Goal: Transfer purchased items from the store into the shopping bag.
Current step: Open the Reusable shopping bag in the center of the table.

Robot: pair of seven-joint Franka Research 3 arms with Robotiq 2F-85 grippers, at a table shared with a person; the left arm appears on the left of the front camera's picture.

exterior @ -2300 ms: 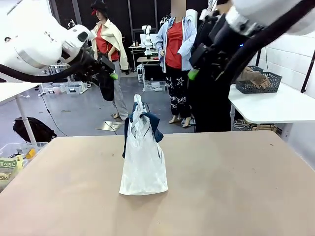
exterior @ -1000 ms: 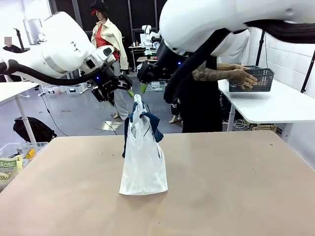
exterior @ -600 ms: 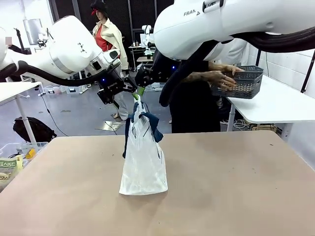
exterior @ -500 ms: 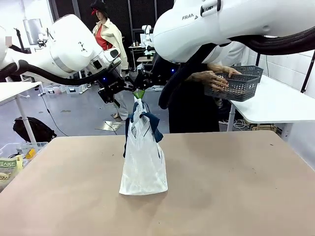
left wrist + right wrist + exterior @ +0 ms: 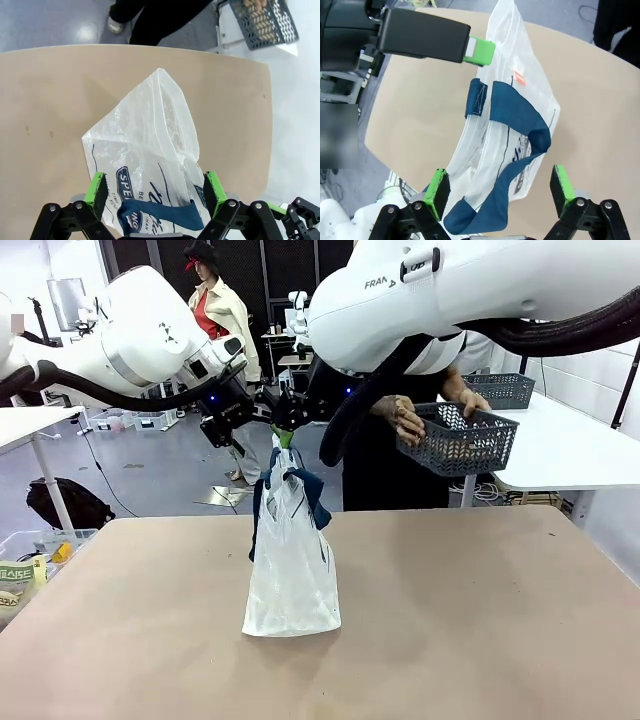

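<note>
The shopping bag point(image 5: 291, 570), translucent white with navy handles, stands upright mid-table. My left gripper point(image 5: 256, 418) and right gripper point(image 5: 290, 422) hover close together just above its top, both open and empty. From the left wrist, the bag point(image 5: 150, 145) lies below the spread gripper point(image 5: 155, 187), with a navy handle point(image 5: 160, 220) between the fingers. The right wrist view shows the bag point(image 5: 520, 115) and its handle loop point(image 5: 520, 117) below the open gripper point(image 5: 500, 187). A person holds the store point(image 5: 460, 440), a dark grey basket, in both hands beyond the far edge. The purchased items show through the basket's mesh.
A second grey basket point(image 5: 503, 390) sits on a white side table point(image 5: 580, 455) at the right. The left gripper's green-padded finger point(image 5: 480, 50) shows in the right wrist view. A clear bin point(image 5: 30, 560) with packets stands off the table's left edge.
The person lifted the basket off the side table and brought it toward the robot's table. Both arms swung inward and down until their grippers met above the bag's top.
</note>
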